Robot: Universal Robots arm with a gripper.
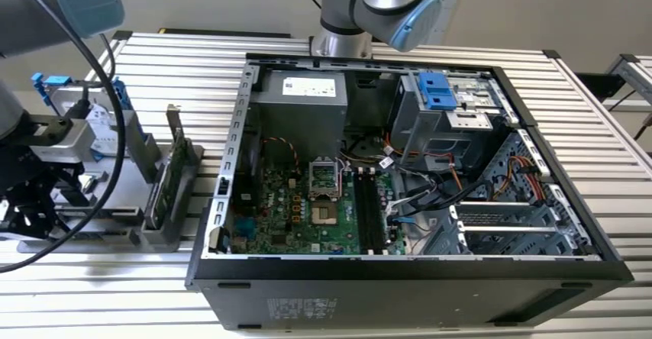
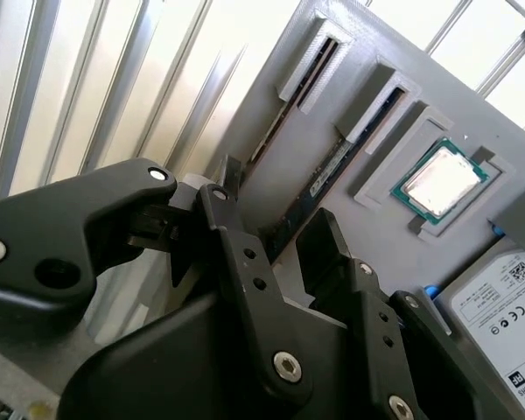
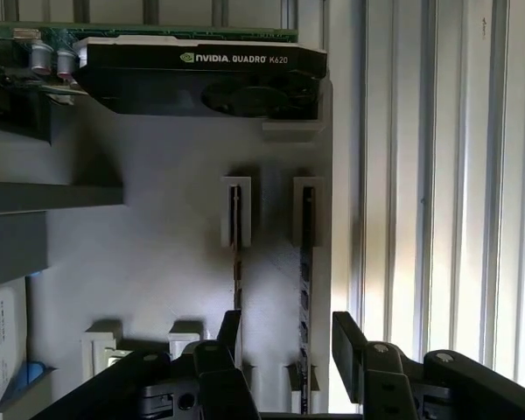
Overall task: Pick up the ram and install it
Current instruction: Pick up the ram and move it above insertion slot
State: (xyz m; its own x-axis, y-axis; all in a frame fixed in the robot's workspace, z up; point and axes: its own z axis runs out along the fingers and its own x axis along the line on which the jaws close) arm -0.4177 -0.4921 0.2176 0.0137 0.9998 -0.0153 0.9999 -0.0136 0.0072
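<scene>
In the first wrist view, two ram sticks stand on edge in slots of a grey holder. My gripper is open, and its black fingers stand on either side of the ram nearest the holder's edge. I cannot tell whether they touch it. The other ram stands just outside the fingers. The second wrist view shows the same ram running in between the spread fingers of the gripper. In the exterior view, the gripper hangs over the holder at the exterior view's left.
The open computer case lies on the slatted table, its motherboard memory slots dark and upright. On the holder stand a graphics card, a processor chip and a silver hard drive. A second arm's base stands behind the case.
</scene>
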